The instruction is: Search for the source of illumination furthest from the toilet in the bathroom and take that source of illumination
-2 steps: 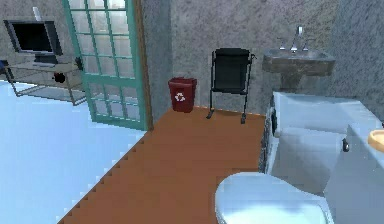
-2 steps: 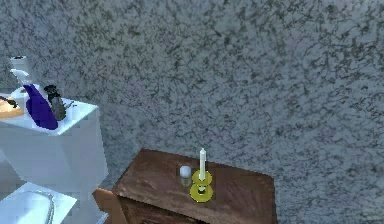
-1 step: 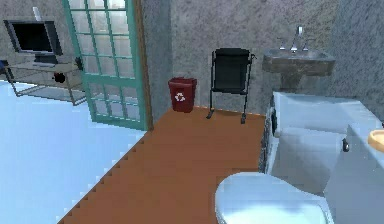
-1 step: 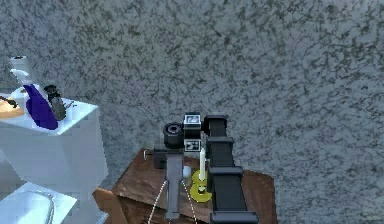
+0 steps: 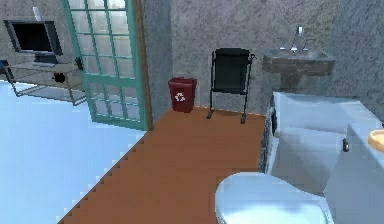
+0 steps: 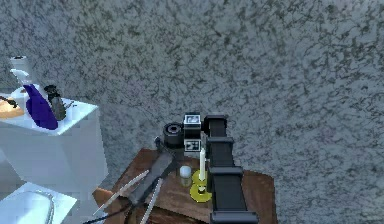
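A white candle in a yellow holder (image 6: 201, 178) stands on a small wooden table (image 6: 262, 192) against the speckled grey wall, right beside the dark arm bar (image 6: 226, 180). A small white cylinder (image 6: 185, 172) stands just left of it. My gripper (image 6: 128, 203) reaches left of the two white squares (image 6: 192, 125), and its thin fingers (image 6: 133, 187) slant down past the table's left edge. I cannot tell whether it holds anything. The white toilet (image 5: 268, 200) sits at the forward view's bottom, and its bowl (image 6: 24, 206) shows at the arm side view's lower left.
On the toilet tank (image 6: 60, 150) stand a purple bottle (image 6: 40, 106), a dark object (image 6: 56, 103) and a white thing (image 6: 18, 70). Ahead are a wall sink (image 5: 298, 62), a black folding chair (image 5: 231, 80), a red bin (image 5: 182, 94) and a teal glass door (image 5: 105, 60). Brown floor lies free ahead.
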### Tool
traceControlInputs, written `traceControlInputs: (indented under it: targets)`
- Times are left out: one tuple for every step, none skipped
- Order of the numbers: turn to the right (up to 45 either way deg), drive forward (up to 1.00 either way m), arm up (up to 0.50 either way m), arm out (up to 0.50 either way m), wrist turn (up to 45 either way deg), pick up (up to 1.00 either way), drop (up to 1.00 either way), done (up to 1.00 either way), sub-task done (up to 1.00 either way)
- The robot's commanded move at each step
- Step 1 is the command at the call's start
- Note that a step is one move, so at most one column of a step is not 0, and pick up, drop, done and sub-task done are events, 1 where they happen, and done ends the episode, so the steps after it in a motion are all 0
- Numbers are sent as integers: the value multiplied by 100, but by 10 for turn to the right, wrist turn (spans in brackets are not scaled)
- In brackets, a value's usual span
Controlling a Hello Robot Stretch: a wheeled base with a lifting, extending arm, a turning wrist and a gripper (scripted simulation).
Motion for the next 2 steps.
traceControlInputs:
  targets:
    - [0, 0, 0, 0, 450, 0, 0, 0, 0]
    - [0, 0, 0, 0, 450, 0, 0, 0, 0]
